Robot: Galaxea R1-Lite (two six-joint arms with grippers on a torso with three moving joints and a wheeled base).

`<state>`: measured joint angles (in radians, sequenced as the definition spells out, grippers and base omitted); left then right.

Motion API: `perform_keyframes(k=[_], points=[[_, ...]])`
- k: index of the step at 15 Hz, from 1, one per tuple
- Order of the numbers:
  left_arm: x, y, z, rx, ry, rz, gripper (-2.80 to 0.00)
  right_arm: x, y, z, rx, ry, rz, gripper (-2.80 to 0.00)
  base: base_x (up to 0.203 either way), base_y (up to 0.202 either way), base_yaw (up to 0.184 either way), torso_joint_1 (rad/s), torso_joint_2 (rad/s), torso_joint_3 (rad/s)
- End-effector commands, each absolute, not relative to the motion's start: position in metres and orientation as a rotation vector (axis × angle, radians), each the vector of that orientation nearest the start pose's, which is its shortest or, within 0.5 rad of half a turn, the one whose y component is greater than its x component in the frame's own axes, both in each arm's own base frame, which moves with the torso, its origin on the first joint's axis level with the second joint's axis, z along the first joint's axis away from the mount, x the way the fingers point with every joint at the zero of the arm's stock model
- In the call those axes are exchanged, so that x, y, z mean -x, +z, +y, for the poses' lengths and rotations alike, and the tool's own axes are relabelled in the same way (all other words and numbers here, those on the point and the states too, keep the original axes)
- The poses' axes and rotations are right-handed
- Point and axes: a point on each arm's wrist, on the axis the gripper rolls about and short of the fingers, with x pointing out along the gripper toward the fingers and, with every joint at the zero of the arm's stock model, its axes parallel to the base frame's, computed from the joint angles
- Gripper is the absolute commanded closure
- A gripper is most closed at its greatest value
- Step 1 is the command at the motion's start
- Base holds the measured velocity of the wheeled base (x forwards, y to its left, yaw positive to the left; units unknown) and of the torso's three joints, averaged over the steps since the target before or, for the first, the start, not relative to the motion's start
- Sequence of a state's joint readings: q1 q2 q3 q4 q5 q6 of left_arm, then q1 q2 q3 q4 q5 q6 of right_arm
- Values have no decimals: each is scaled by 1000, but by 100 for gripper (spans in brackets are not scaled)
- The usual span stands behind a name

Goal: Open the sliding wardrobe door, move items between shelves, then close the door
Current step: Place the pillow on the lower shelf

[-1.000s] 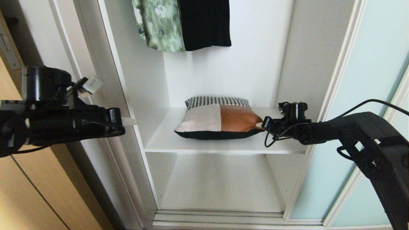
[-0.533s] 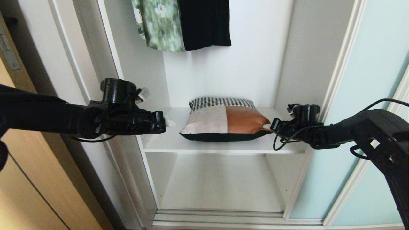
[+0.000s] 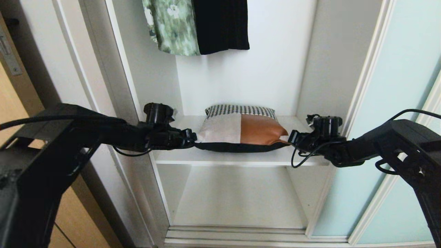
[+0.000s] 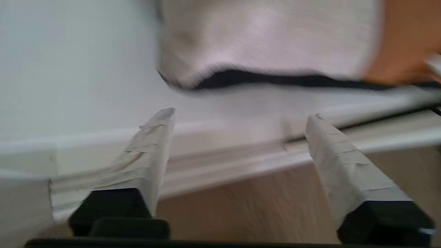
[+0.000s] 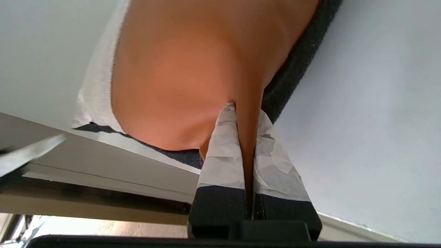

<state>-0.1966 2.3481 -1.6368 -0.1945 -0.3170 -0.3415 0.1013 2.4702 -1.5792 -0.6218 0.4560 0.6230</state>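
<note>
My left wrist view is smeared, so the cushion's (image 4: 268, 44) near left corner and the shelf (image 4: 86, 103) edge below it are soft shapes there. In the head view my left gripper (image 3: 193, 137) is mostly a dark lump at that corner, and whether it touches the fabric I cannot tell. The wrist view does show its taped fingers (image 4: 151, 151) spread wide, nothing between them. My right gripper (image 3: 288, 137) is at the cushion's (image 3: 241, 129) right corner; the head view hides its tips against the fabric, but the right wrist view shows the gripper (image 5: 246, 137) pinched tight on a fold of the rust-brown patch of the cushion (image 5: 179, 75).

The wardrobe stands open, its glass door (image 3: 396, 103) slid to the right and cut off by the frame. The cushion lies flat on the middle shelf (image 3: 213, 157), houndstooth strip at the far edge. The compartment below holds nothing I can see. Above, a green floral garment (image 3: 168, 27) and a black one (image 3: 220, 26) hang, their tops cut off.
</note>
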Motion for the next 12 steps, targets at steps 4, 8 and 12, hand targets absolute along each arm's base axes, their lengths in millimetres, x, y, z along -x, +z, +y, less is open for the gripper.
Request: perform_keyframes(k=[4,8,12], points=[[-515,60,-105,349,-365,564,-280,-497,65,61,-657,454,439,0,0,0,0,0,0,0],[-527,56,-105,335,-379,470,-280,-496,65,60,-661,454,442,0,0,0,0,0,0,0],[-532,44,-106,325,-398,427,-280,-496,64,60,-661,454,445,0,0,0,0,0,0,0]])
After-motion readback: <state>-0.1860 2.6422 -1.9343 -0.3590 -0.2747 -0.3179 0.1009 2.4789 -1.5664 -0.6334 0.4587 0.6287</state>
